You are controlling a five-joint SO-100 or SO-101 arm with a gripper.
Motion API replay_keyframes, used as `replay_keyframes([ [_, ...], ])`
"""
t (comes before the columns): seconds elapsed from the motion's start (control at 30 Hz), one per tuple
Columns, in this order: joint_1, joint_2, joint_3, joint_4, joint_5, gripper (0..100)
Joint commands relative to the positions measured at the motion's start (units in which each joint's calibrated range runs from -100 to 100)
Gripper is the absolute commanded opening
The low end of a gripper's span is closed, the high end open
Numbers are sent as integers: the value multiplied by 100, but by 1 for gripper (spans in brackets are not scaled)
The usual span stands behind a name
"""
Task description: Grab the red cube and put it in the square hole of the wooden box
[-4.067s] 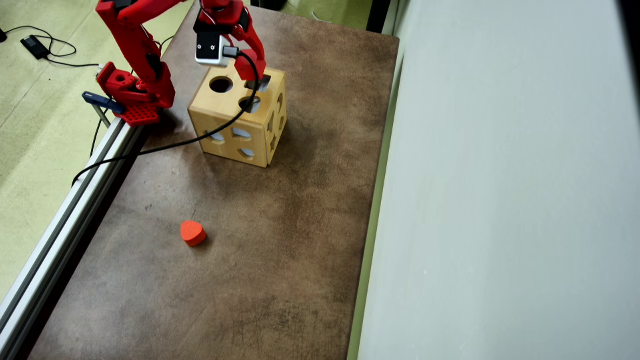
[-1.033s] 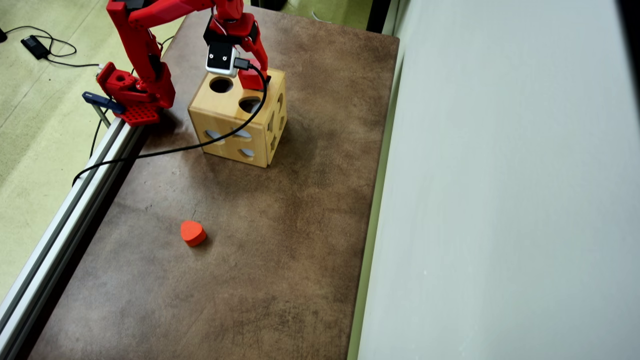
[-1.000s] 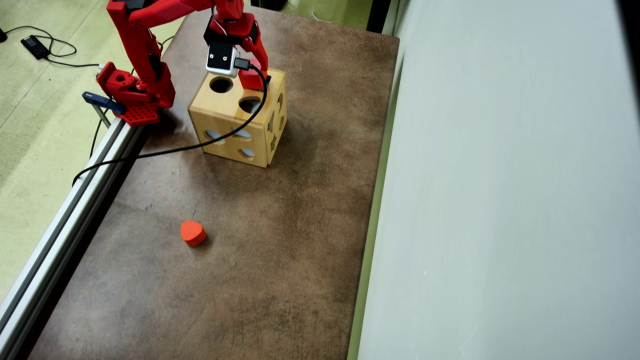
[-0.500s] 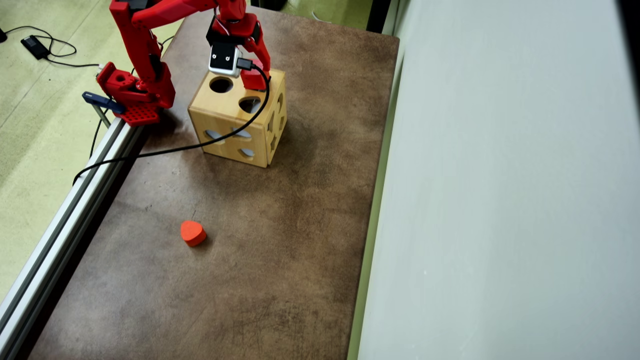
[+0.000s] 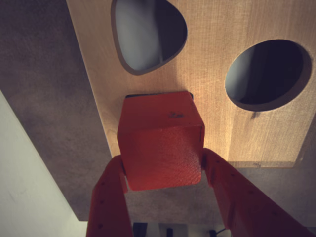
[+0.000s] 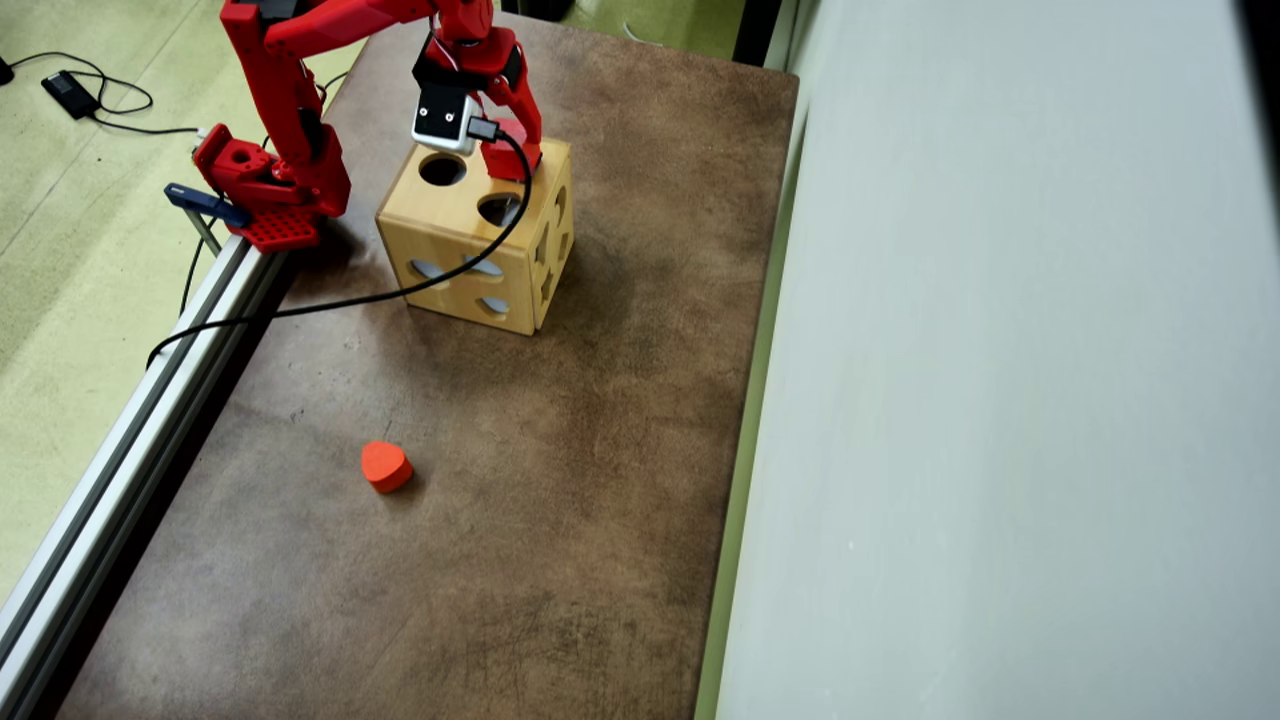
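Through the wrist view, the hand (image 5: 163, 170) is clamping the red cube (image 5: 160, 140) over the square hole (image 5: 158, 94) of the wooden box (image 5: 217, 98), hiding nearly all of it. From overhead, the hand (image 6: 505, 160) is hovering at the box's (image 6: 470, 240) far corner, while a heart-like block (image 6: 385, 466) is lying well apart on the desk (image 6: 560, 480).

The red arm (image 6: 300, 60) reaches out from its base, wrist bent downward, its hand (image 5: 163, 168) clamped with both fingers (image 5: 111, 197) pressed inward on a load.

Over four seconds the pincer (image 6: 505, 160) has shifted toward the box's (image 6: 450, 235) far right corner and lowered, bringing the cube (image 5: 160, 143) over the square hole (image 5: 129, 95).
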Motion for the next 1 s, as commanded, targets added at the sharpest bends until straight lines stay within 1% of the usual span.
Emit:
replay_keyframes([
  [0.0, -39, -4, -133, -55, -29, 2],
  [0.2, -239, 13, -133, -63, -29, 2],
  [0.3, -388, 55, -124, -321, -34, 2],
  [0.57, -380, 55, -44, -345, -34, 2],
  [0.73, -380, -47, 672, -433, -34, 2],
  [0.97, -351, -276, 663, -393, -34, 2],
])
